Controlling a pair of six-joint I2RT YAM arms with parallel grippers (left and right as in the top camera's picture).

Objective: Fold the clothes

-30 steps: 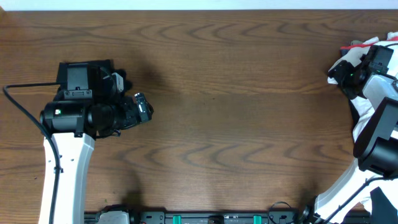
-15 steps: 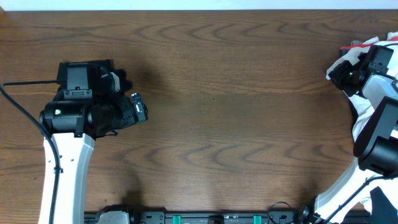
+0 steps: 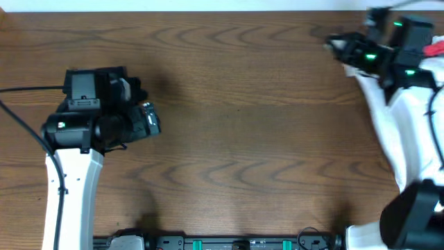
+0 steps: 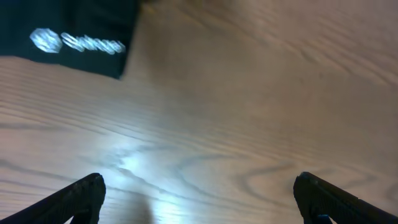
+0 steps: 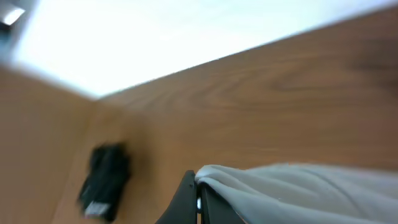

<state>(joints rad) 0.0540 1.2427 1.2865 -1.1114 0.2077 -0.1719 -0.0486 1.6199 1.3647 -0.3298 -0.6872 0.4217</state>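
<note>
Inside the right gripper (image 5: 196, 188) sits T-shirt (image 5: 292, 186) fabric.

Camera check
I had overhead looking straight down on the table (image 3: 243, 125); left wrist sat close above it, right wrist angled low across it.

The table (image 3: 243, 104) is dark brown wood with a wavy grain, smooth, with a soft sheen where light pools on it in the left wrist view. The white T-shirt (image 5: 292, 190) is soft matt cloth, lightly creased, pinched at the right gripper (image 5: 198, 186), whose fingers (image 5: 183, 202) look like dark matt plastic. The left gripper (image 4: 198, 180) has similar dark, dull fingers (image 4: 78, 196). The left arm (image 3: 69, 187) wears a smooth white plastic casing. The black shirt (image 4: 68, 37) near the table's edge is matt cloth with pale, blurred print
</note>
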